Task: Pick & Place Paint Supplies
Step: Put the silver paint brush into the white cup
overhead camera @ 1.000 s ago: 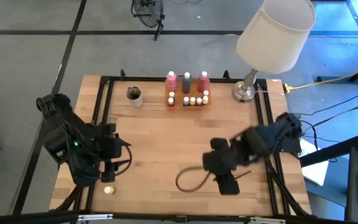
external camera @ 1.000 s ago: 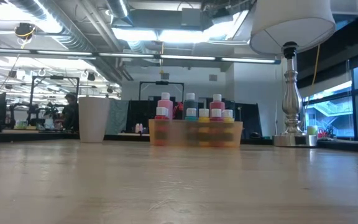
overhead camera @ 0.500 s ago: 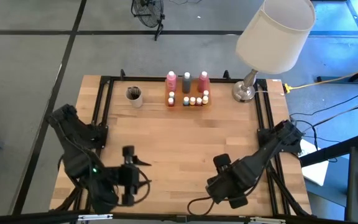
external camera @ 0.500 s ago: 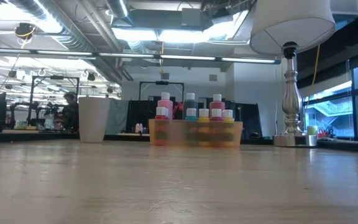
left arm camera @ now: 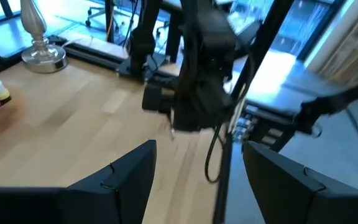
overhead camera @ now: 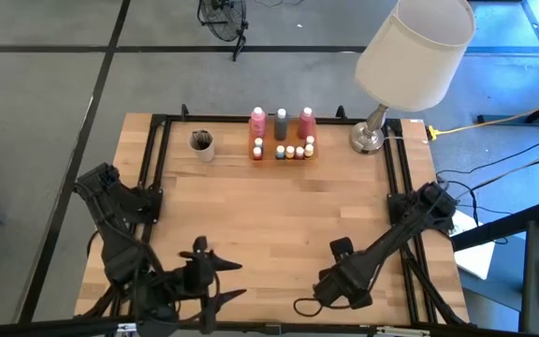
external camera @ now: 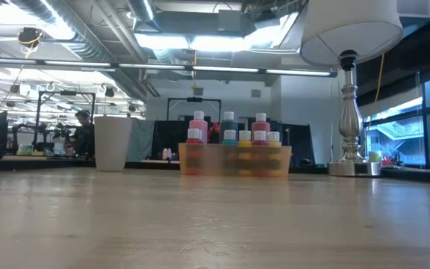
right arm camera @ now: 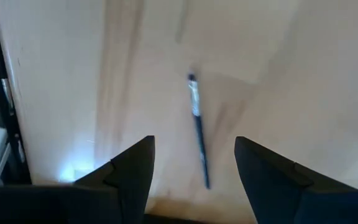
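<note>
Bare table [overhead camera: 279,206] middle; tray [overhead camera: 283,153], lamp [overhead camera: 371,136] crowd back.

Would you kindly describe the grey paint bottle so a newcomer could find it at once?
Find the lamp at the table's far edge; beside its base sits a flat orange tray. Three tall white-capped bottles stand along the tray's back, and the grey bottle is the middle one, between two pink bottles.

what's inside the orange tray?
The orange tray holds two pink bottles, a grey bottle between them, and small pots in front. The bottles hide whatever sits behind them.
</note>
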